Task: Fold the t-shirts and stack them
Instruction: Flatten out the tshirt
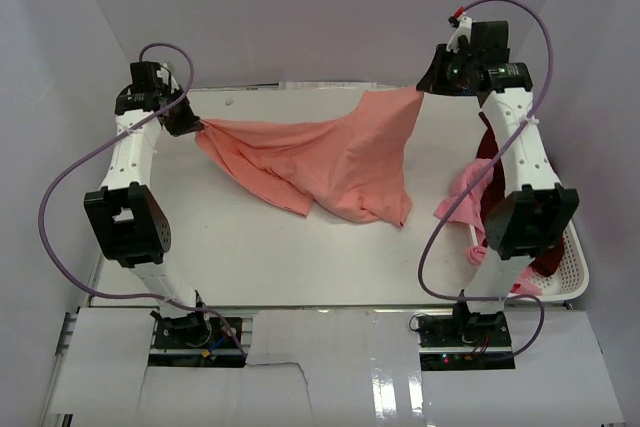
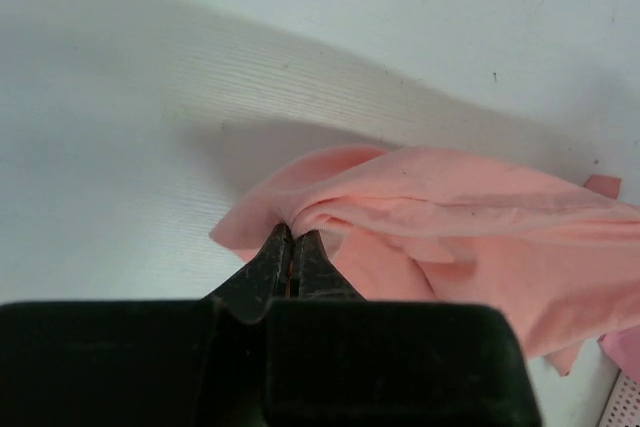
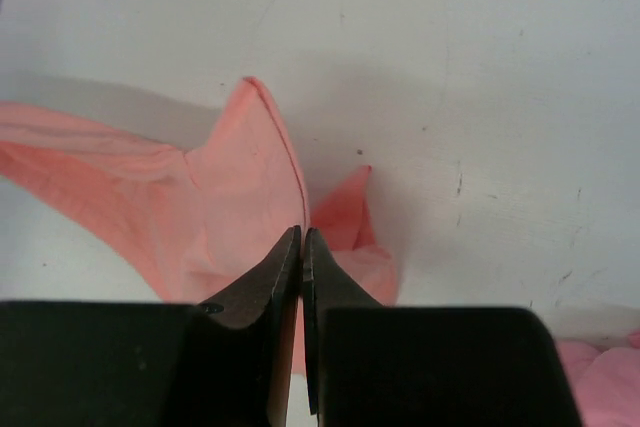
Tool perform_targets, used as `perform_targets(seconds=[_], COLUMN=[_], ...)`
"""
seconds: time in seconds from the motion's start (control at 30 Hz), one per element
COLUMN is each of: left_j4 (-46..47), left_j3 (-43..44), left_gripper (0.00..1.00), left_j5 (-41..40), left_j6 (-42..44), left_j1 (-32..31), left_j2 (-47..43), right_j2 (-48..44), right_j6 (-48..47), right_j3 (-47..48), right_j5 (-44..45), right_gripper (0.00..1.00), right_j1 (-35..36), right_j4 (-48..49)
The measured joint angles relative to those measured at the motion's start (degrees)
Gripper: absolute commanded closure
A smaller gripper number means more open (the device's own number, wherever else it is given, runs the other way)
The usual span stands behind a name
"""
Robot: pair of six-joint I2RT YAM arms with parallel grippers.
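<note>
A salmon-pink t-shirt (image 1: 320,157) hangs stretched between my two grippers above the white table (image 1: 250,247), its lower part drooping onto the table. My left gripper (image 1: 190,125) is shut on its left end; the left wrist view shows the cloth (image 2: 450,227) bunched at the closed jaw tips (image 2: 292,235). My right gripper (image 1: 425,85) is shut on its right corner; the right wrist view shows the cloth (image 3: 230,207) pinched between the closed tips (image 3: 302,235). A lighter pink t-shirt (image 1: 465,197) and a dark maroon one (image 1: 490,162) lie in the basket at the right.
The white slotted basket (image 1: 570,282) stands at the table's right edge, under my right arm. White walls enclose the table at back and sides. Pink cloth shows at the lower right of the right wrist view (image 3: 600,377).
</note>
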Motion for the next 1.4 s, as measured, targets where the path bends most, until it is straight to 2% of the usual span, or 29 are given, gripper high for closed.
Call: perform_targets(seconds=[0.07, 0.13, 0.3, 0.5, 0.6, 0.77, 1.0, 1.23, 1.4], left_j4=[0.2, 0.5, 5.0, 11.0, 16.9, 25.6, 32.0, 31.4, 28.5], left_j3=[1.1, 2.4, 3.8, 3.7, -1.7, -17.3, -27.5, -30.2, -25.6], left_gripper=[1.0, 1.0, 1.0, 1.0, 1.0, 1.0, 1.0, 1.0, 1.0], left_j5=[1.3, 2.6, 4.2, 5.4, 8.7, 11.6, 11.7, 4.0, -7.5], left_j6=[-0.2, -0.4, -1.1, -2.1, -4.0, -5.8, -7.1, -5.5, -2.2], left_j1=[0.7, 0.8, 0.7, 0.6, 0.6, 0.5, -0.4, -4.4, -8.0], left_j2=[0.3, 0.2, -2.2, -10.6, -19.3, -37.8, -55.0, -67.7, -69.1], right_j2=[-6.9, -11.9, -19.5, -25.5, -32.4, -49.2, -66.9, -74.5, -76.4], right_j6=[0.1, -0.2, -2.0, -4.0, -4.6, -4.9, -4.5, -6.2, -8.0], right_j3=[-6.2, -8.4, -6.1, -4.5, -9.2, -20.8, -26.1, -22.9, -18.7], right_j5=[-1.3, -2.7, -5.7, -8.8, -10.8, -11.5, -11.0, -5.6, -0.4], right_gripper=[0.92, 0.92, 0.92, 0.92, 0.92, 0.92, 0.92, 0.92, 0.92], right_j1=[0.0, 0.2, 0.8, 0.6, 0.6, 0.6, 0.6, 0.6, 0.6], right_j4=[4.6, 8.5, 18.0, 22.4, 25.0, 29.4, 33.8, 34.2, 34.4])
